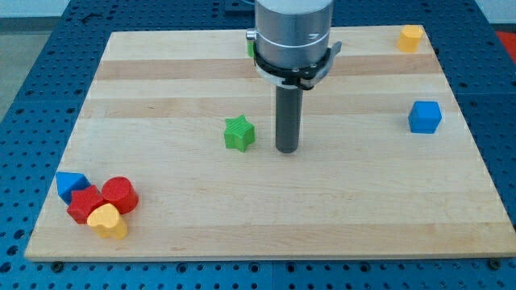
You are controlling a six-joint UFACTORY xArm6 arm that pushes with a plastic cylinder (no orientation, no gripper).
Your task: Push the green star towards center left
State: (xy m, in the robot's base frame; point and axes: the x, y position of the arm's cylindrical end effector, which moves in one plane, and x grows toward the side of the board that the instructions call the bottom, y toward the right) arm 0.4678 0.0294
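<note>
The green star [239, 133] lies on the wooden board [266, 217], a little left of the middle. My tip [287, 150] stands on the board just to the right of the star, with a small gap between them. The rod hangs from the grey arm body at the view's top centre. A sliver of another green block [251, 47] shows behind the arm body at the top; its shape is hidden.
A cluster at the bottom left holds a blue triangular block [69, 184], a red block [84, 204], a red cylinder [120, 193] and a yellow heart [108, 221]. A blue cube [425, 117] sits at the right. An orange-yellow block [410, 37] sits at the top right corner.
</note>
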